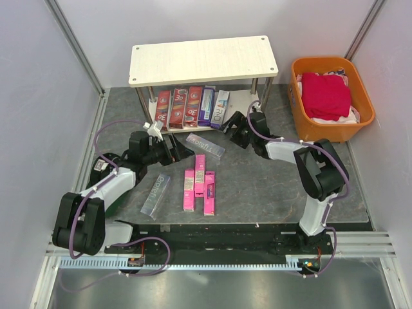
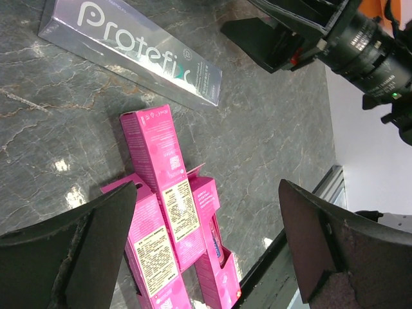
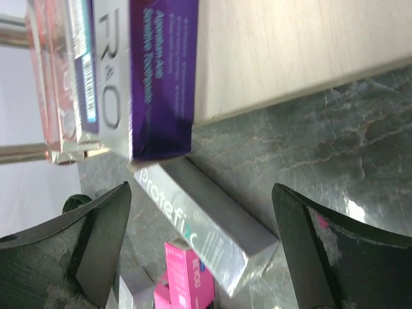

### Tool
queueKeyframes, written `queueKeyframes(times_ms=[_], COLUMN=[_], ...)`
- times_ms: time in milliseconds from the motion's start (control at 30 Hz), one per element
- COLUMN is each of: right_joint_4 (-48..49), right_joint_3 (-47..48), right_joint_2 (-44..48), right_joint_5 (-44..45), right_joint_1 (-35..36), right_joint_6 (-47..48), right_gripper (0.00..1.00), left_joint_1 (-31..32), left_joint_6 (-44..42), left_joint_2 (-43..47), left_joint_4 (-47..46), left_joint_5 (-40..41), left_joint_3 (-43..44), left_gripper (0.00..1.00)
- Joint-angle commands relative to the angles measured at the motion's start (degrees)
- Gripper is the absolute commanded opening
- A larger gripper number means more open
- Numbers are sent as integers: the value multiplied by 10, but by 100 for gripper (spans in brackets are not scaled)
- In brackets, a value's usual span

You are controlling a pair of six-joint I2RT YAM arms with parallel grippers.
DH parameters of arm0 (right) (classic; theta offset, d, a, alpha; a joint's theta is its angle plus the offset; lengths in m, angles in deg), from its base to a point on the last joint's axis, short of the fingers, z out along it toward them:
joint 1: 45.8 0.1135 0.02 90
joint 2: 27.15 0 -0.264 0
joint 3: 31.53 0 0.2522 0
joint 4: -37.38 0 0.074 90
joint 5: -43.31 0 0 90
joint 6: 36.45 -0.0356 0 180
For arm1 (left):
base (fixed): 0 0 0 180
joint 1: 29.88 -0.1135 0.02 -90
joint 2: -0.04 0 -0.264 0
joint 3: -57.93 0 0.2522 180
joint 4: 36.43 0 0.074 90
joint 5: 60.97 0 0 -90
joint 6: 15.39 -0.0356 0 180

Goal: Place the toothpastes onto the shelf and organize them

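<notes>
My left pincer (image 2: 206,185) gapes wide, holding nothing. Between its fingers I see pink cartons (image 2: 161,193) heaped on the table (image 2: 277,135). Ahead-left lies a silver carton (image 2: 135,55), and ahead-right sits the other arm (image 2: 347,32).

The shelf's top board (image 1: 203,59) doesn't hide the far ends of the cartons (image 1: 177,106) below, and the left wrist view's bottom edge cuts off the pink cartons (image 2: 158,161).

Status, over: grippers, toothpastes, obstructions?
Left gripper, right gripper: jaws open, empty. Five shelved cartons on shelf, lower board. Three pink cartons, two silver cartons on table; one silver lies before shelf.
</notes>
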Motion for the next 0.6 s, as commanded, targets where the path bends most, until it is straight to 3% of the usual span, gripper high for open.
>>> queueKeyframes(times_ms=[0, 367, 567], right_joint_4=[6, -92, -99], right_joint_3=[-22, -27, -45], right_joint_2=[63, 109, 115], right_joint_5=[1, 26, 9], right_joint_1=[2, 44, 51], right_joint_6=[32, 135, 141], right_gripper=[98, 98, 98], left_joint_1=[2, 3, 10], left_joint_6=[-22, -90, -66], left_joint_2=[8, 29, 66], left_joint_4=[7, 178, 340], left_joint_5=[11, 170, 335], left_joint_3=[14, 68, 97], left_gripper=[98, 98, 98])
